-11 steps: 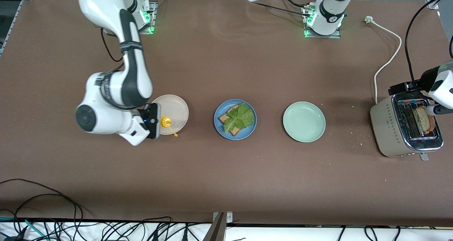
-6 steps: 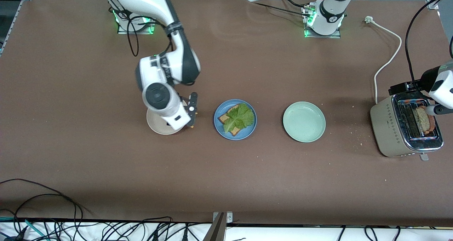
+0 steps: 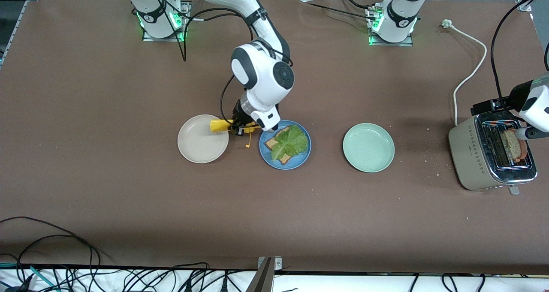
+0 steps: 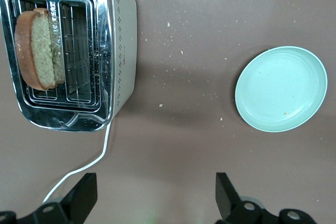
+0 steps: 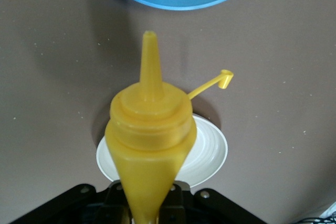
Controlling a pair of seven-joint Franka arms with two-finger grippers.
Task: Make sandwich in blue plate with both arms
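fingers (image 5: 113, 195) around unlabelled yellow bottle (image 5: 150, 145)

A brown table (image 3: 128, 189) carries three plates in a row: beige plate (image 3: 203, 139) toward the right arm's end, blue plate (image 3: 285, 145) in the middle, green plate (image 3: 368, 147), then a toaster (image 3: 490, 156) with its white cord (image 3: 469, 71). Crumbs dot the surface near the toaster.

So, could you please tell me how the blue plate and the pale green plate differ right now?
The blue plate carries a toast slice under a lettuce leaf; the green plate holds only a few crumbs. The blue plate sits at the table's middle, with the right gripper and its yellow squeeze bottle beside it; the green plate lies toward the left arm's end, nearer the toaster. Both are round, shallow-rimmed and similar in size.
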